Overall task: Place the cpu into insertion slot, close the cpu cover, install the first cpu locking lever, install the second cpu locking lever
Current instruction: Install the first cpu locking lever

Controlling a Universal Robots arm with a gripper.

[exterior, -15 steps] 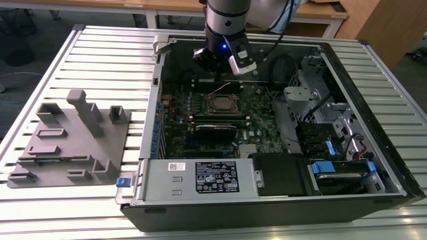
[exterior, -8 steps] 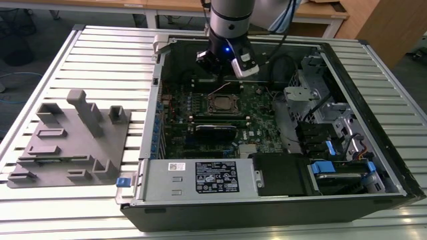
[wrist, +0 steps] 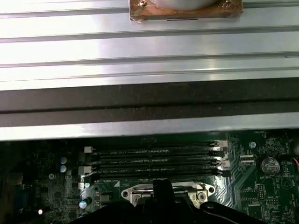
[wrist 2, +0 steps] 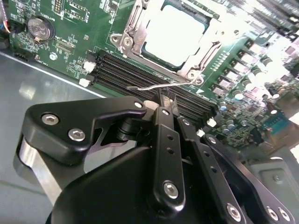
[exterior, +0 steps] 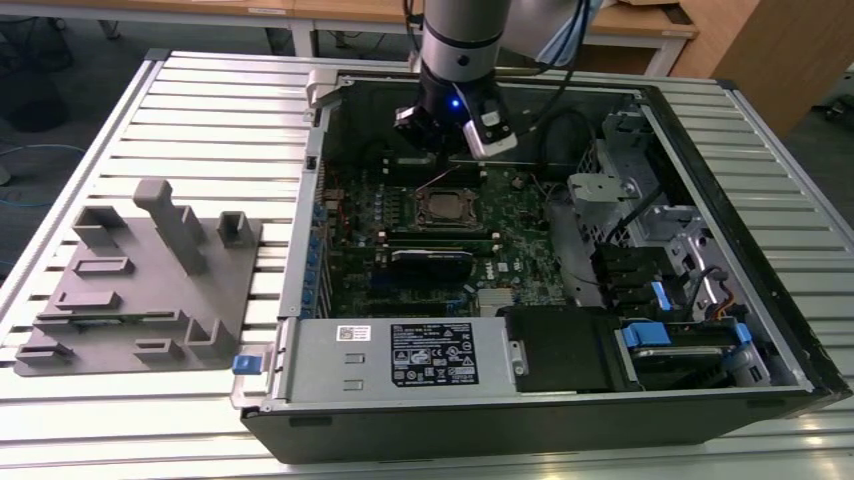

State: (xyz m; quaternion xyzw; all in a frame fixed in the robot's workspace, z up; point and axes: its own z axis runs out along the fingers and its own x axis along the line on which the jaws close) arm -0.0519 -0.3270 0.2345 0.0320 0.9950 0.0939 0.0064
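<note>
On ribbed metal table (exterior: 200, 110), computer case (exterior: 534, 432), tool (wrist 2: 161, 99) near cpu (wrist 2: 175, 35), desks (exterior: 654, 22) behind

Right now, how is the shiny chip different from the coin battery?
The cpu is square; the coin battery is round. The cpu looks larger than the coin battery. The cpu sits framed by the cpu cover; the coin battery sits alone near the edge of the motherboard. Both are silvery and flat.
</note>
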